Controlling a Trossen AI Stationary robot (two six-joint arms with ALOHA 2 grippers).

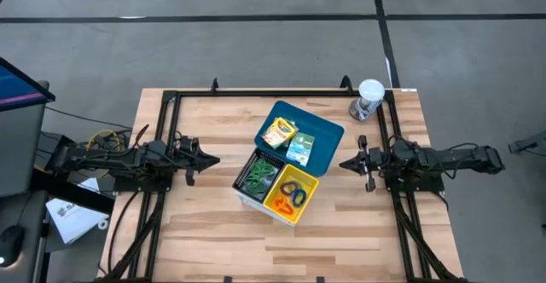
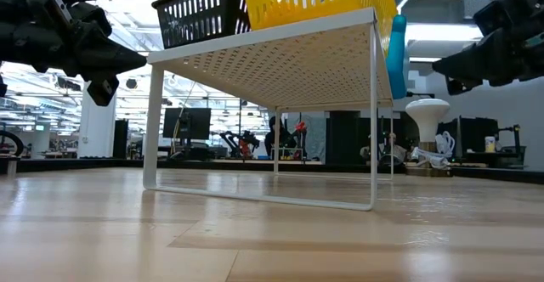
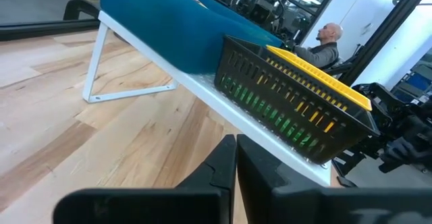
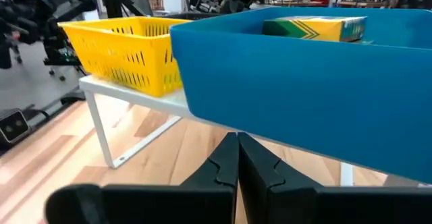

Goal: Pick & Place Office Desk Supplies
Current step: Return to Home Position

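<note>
A white perforated rack (image 2: 280, 57) stands on the table's middle. On it a blue tray (image 1: 328, 129) holds a yellow-orange crayon box (image 1: 279, 132) and a small green card box (image 1: 300, 148). A black basket (image 1: 246, 168) holds olive green rubber bands (image 1: 260, 176). A yellow basket (image 1: 311, 199) holds blue (image 1: 294, 194) and orange (image 1: 284, 206) loops. My left gripper (image 1: 213, 159) hovers shut to the left of the rack, pointing level at it. My right gripper (image 1: 344, 165) hovers shut to the right of the rack, facing the blue tray (image 4: 304, 82).
A lamp with a white bulb (image 1: 368, 100) stands at the table's far right corner. A black frame (image 1: 256, 95) runs around the work area. Bare wood lies along the near edge. A person (image 3: 327, 38) sits in the room beyond the table.
</note>
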